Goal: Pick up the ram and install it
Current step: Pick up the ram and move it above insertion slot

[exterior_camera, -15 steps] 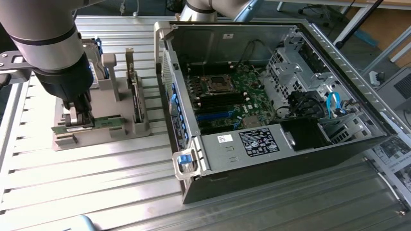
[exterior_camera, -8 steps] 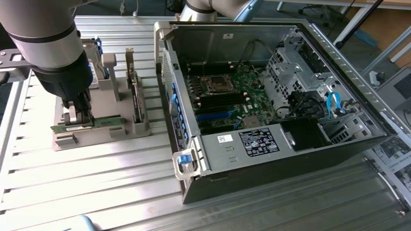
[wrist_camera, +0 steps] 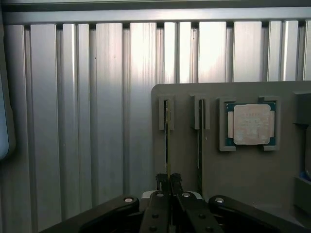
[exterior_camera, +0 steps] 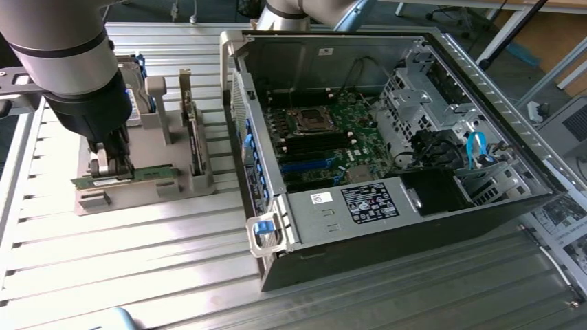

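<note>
the end effector is clenched on the ram just above its grey holder, left of the exterior view; lifted but not yet installed in the computer case.

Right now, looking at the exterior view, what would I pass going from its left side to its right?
The robot's hand, shut on the ram → a second board standing in the grey holder → the blue handle of the open computer case → the processor socket → the blue cable.
</note>
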Available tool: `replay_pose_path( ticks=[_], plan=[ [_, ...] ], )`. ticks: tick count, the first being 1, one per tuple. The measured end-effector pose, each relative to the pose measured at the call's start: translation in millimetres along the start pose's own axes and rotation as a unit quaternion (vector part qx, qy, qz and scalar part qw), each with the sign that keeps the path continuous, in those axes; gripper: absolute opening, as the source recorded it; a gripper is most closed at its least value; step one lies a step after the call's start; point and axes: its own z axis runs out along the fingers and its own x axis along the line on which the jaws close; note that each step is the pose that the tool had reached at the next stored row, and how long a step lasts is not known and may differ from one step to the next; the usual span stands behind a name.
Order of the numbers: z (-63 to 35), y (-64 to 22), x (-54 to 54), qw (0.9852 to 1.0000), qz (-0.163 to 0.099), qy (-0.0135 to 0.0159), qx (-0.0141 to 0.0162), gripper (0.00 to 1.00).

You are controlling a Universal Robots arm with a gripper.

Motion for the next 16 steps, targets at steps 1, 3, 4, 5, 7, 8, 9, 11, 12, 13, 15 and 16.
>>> replay_pose_path(
  ticks=[1,3,4,5,7,8,9,11,12,13,15,16],
  plan=[
    [-0.5,0.0,0.0,1.0,0.0,0.0,-0.0001,0.12],
    [-1.0,0.0,0.1,1.0,0.0,0.0001,-0.0001,0.12],
    [-1.2,0.0,0.1,1.0,0.0,0.0,0.0,0.12],
    [-1.7,0.0,0.1,1.0,0.0,0.0001,-0.0001,0.12],
    [-2.5,0.0,0.1,1.0,0.0,0.0001,-0.0001,0.12],
    [-2.7,0.0,0.1,1.0,0.0,0.0,0.0,0.12],
    [-3.1,0.0,0.2,1.0,0.0,0.0,0.0,0.12],
    [-4.0,0.0,0.2,1.0,0.0,0.0001,-0.0001,0.12],
    [-4.3,0.0,0.2,1.0,0.0,0.0,0.0,0.12],
    [-4.7,0.0,0.2,1.0,0.0,0.0,-0.0001,0.12],
    [-5.6,-0.1,0.3,1.0,0.0,0.0,0.0,0.12],
    [-5.9,-0.1,0.3,1.0,0.0,0.0,-0.0001,0.12]
  ],
)
